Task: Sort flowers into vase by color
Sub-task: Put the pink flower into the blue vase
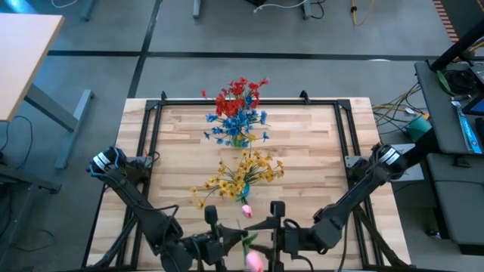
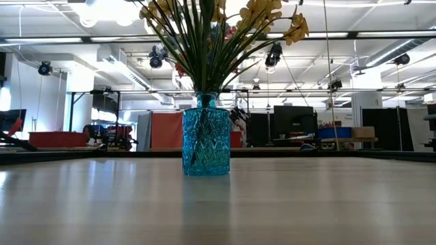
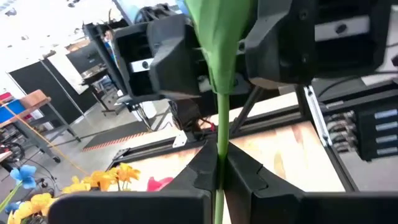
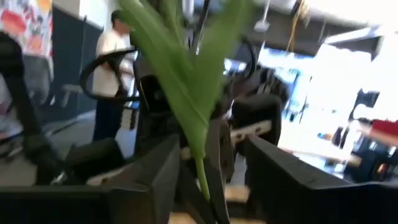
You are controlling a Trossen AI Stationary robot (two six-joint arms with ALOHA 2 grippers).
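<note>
Both grippers meet at the table's near edge, facing each other. My left gripper is shut on the green stem of a pink tulip, whose bud points toward the near edge. My right gripper is open, its fingers standing on either side of the same tulip's leaves. A second pink tulip stands in the vase with the yellow flowers. Yellow flowers stand in a teal glass vase; blue flowers and red flowers stand behind it. My left gripper pinches the tulip's thin green stem between its two fingers, just beside the base of the leaves. The fingers lie across the stem, coming level from the table's left. The leaves reach on between the right gripper's open fingers.
The three bunches stand in a row along the table's middle, from centre to far edge. A black frame borders the wooden top. Bare wood lies left and right of the vases. In the right wrist view a person stands in the room beyond.
</note>
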